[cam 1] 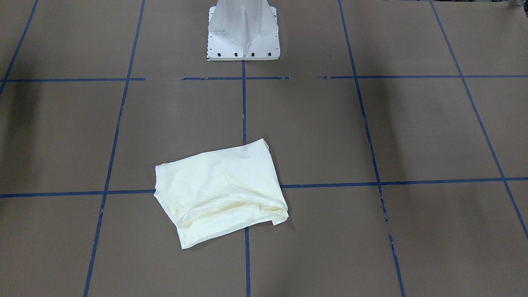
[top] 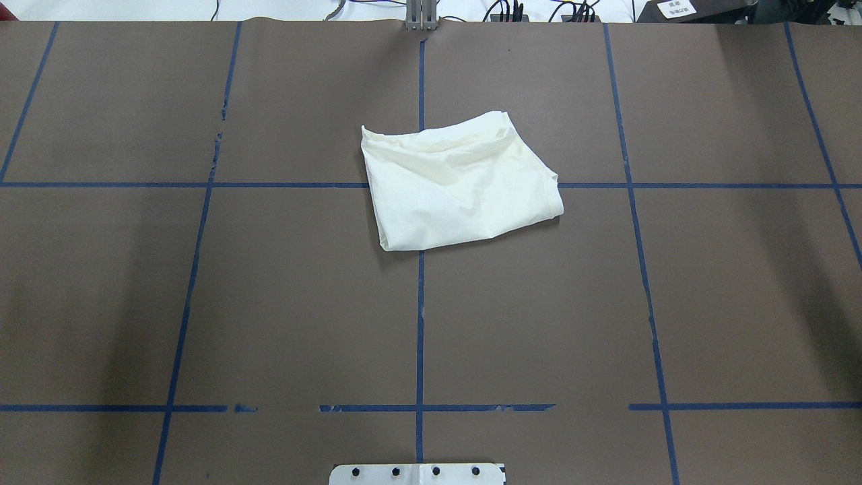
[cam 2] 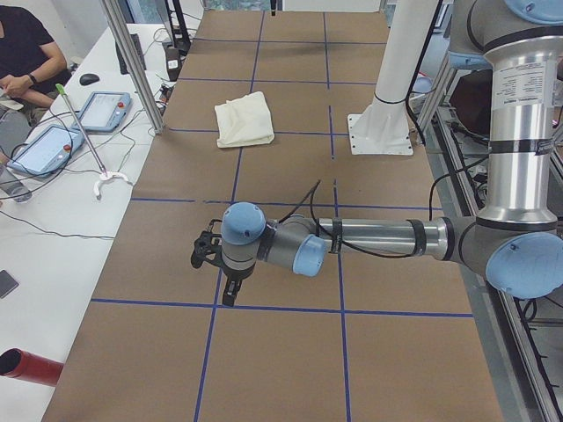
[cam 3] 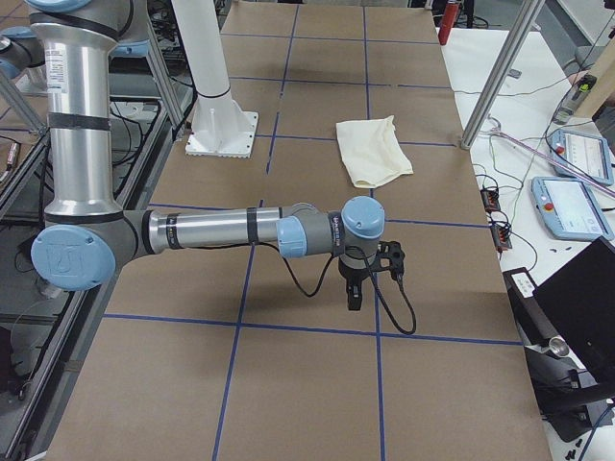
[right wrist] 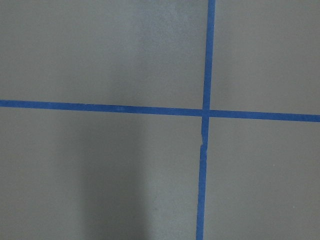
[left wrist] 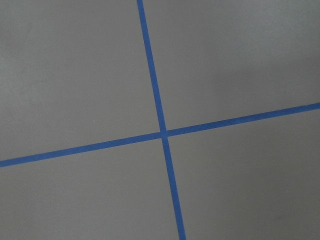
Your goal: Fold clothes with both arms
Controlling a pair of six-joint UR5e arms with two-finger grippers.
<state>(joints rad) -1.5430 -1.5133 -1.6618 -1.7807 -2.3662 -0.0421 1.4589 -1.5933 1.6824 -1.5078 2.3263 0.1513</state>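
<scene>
Your left arm (cam 2: 378, 237) is standing with its upper link upright and its forearm stretching out level, the left gripper (cam 2: 229, 297) pointing straight down. Your right arm (cam 3: 211, 230) is mirroring that pose, the right gripper (cam 3: 353, 300) hanging downward. Both grippers' jaws are wide open.

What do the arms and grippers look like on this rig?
Left arm and right arm: silver-grey tubes, light-blue joint caps, black bands, a black cable looping off each forearm. Left gripper and right gripper: black, narrow. A white printed label sits on the left arm's upright link.
</scene>
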